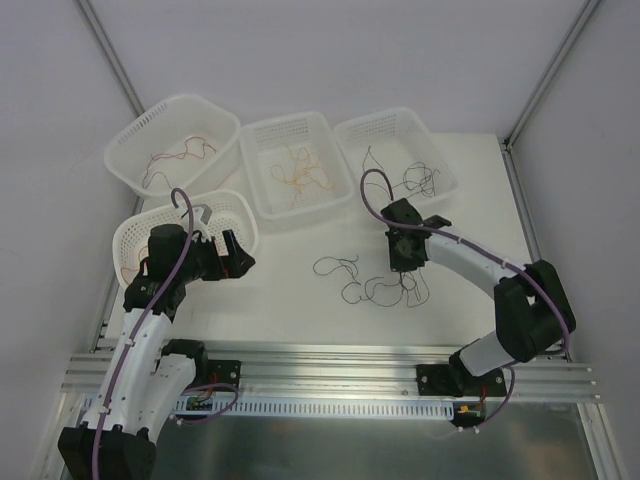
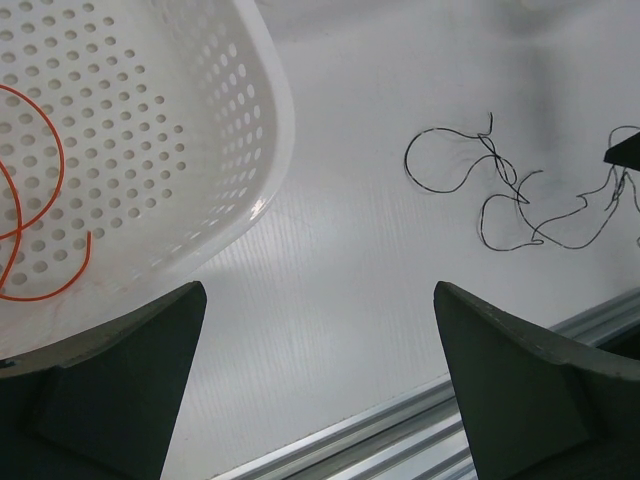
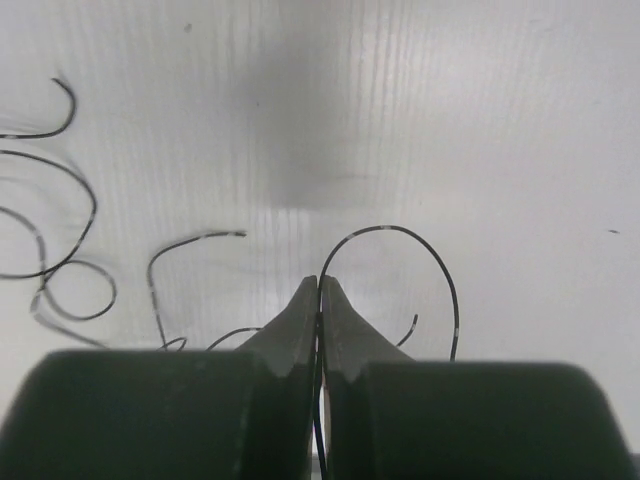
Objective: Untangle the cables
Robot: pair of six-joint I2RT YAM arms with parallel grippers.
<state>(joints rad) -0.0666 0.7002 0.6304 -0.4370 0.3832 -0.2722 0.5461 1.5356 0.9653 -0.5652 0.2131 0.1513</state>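
A loose tangle of black cables [image 1: 372, 285] lies on the white bench [image 1: 280, 312], in the middle, in front of the baskets. The right pincer [image 1: 405, 265] is down at the right end of that tangle. Its two fingers are pressed tight together. One thin black cable [image 3: 385, 228] runs down between them, so the pincer is pinching it. This cable curls out in a loop just past the fingertips.

The left pincer [image 1: 238, 258] is spread wide and holds nothing. It hangs over the bench, just beside the front basket [image 1: 125, 232], which has an orange cable [image 2: 60, 155] in it.

At the back, three more baskets stand in a row. The left basket [image 1: 118, 150] has dark red cables [image 1: 175, 155]. The middle basket [image 1: 285, 120] has orange cables [image 1: 298, 172]. The right basket [image 1: 380, 118] has more black cables [image 1: 415, 182].
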